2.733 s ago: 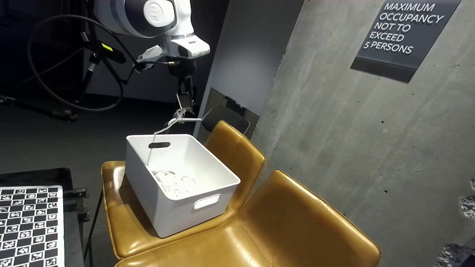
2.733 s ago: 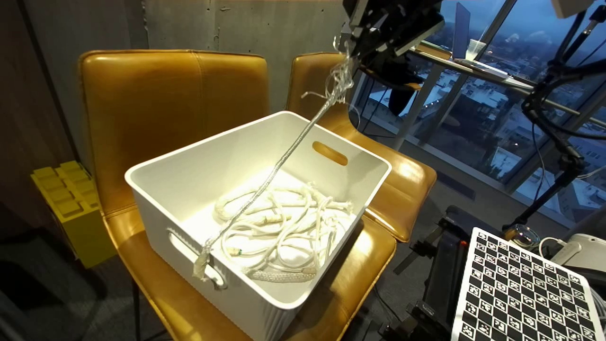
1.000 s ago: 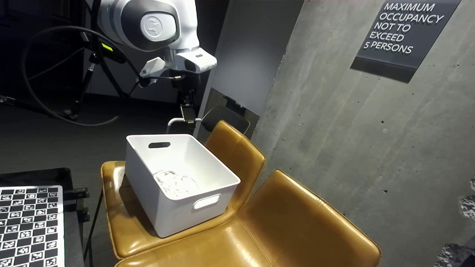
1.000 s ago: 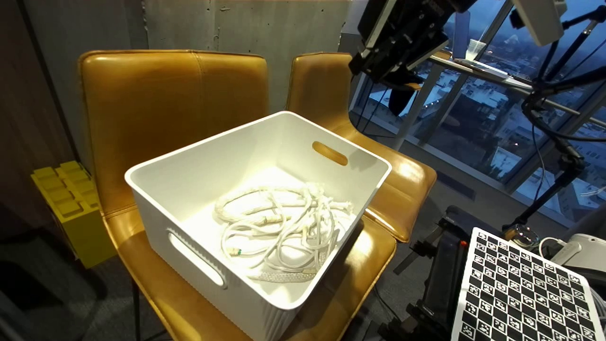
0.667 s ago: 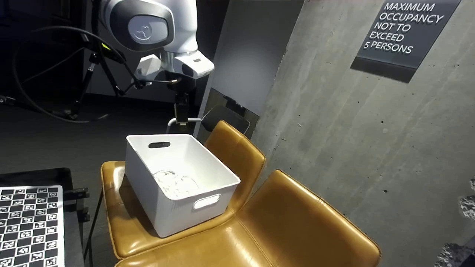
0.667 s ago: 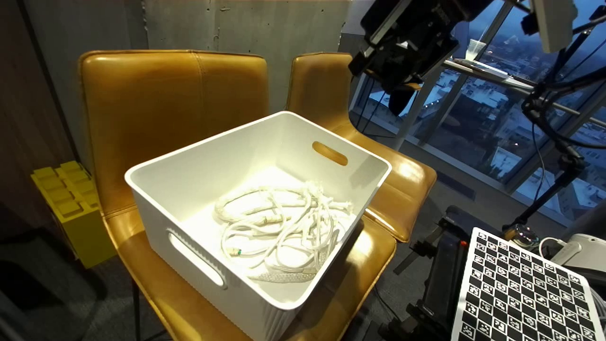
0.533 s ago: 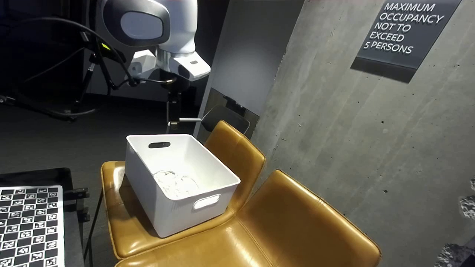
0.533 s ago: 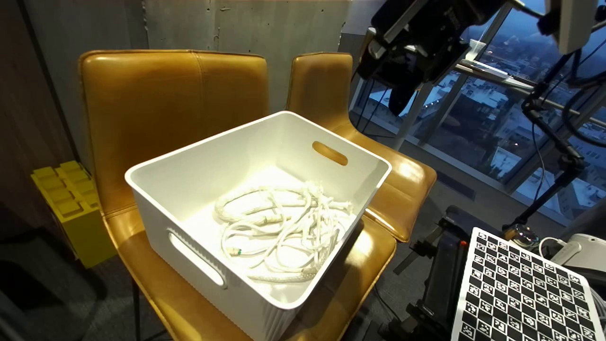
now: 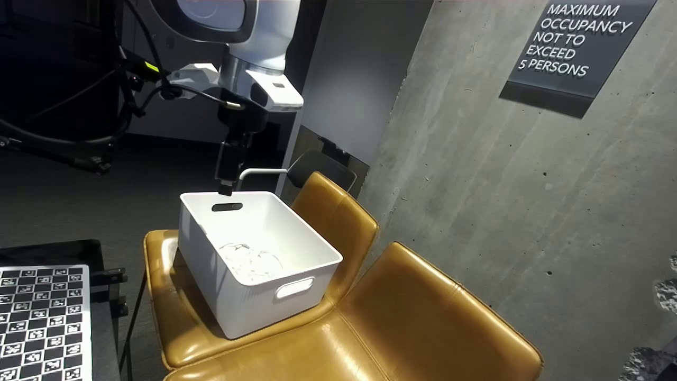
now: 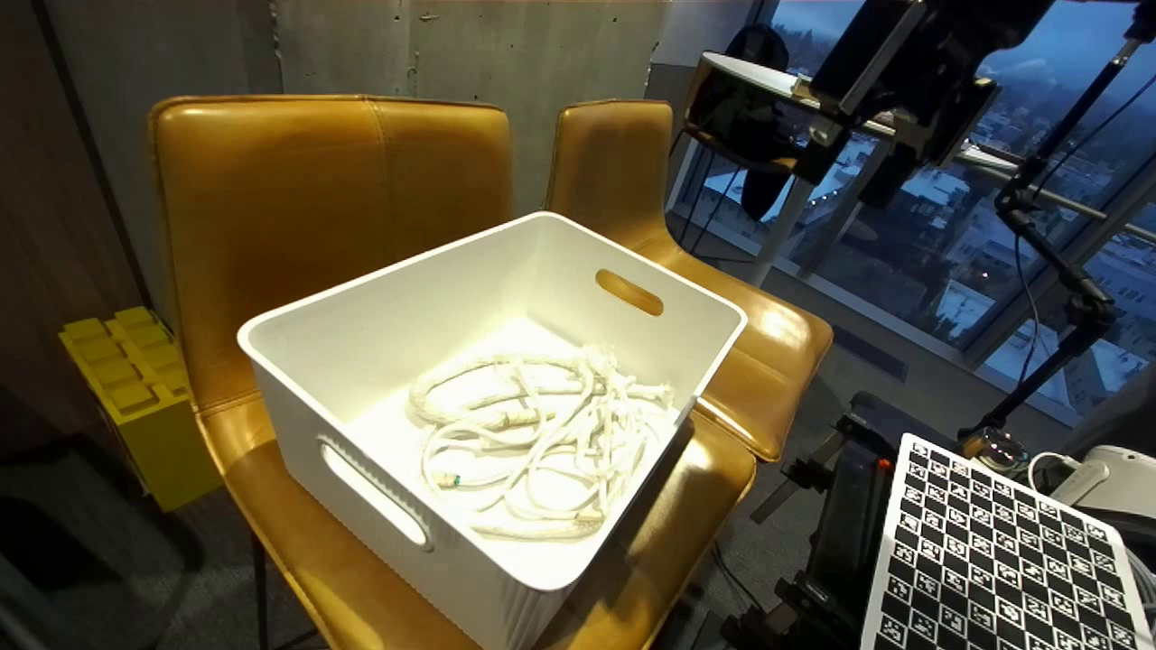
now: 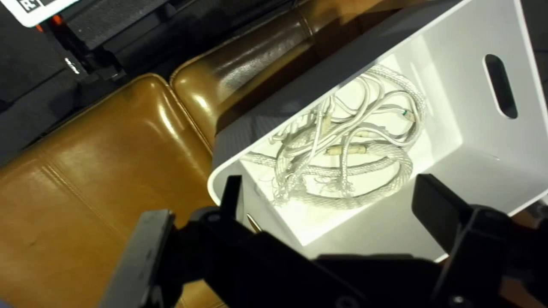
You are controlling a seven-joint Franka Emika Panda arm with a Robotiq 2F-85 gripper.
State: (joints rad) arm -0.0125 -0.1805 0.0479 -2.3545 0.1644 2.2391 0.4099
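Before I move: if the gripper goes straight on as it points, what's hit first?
Likely the white rope pile in the bin, framed by the open gripper in the wrist view; depth is unclear, so the rim could come first.

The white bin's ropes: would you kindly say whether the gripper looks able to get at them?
Probably yes: the gripper is open, and the white bin has no lid, so the ropes lie exposed from above.

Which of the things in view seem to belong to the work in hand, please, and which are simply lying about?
Seem part of the work:
gripper, open and empty
white bin
white ropes, heaped inside the bin

Seem merely surroundings:
yellow block
checkered board
wall sign
tan chairs, one supporting the bin
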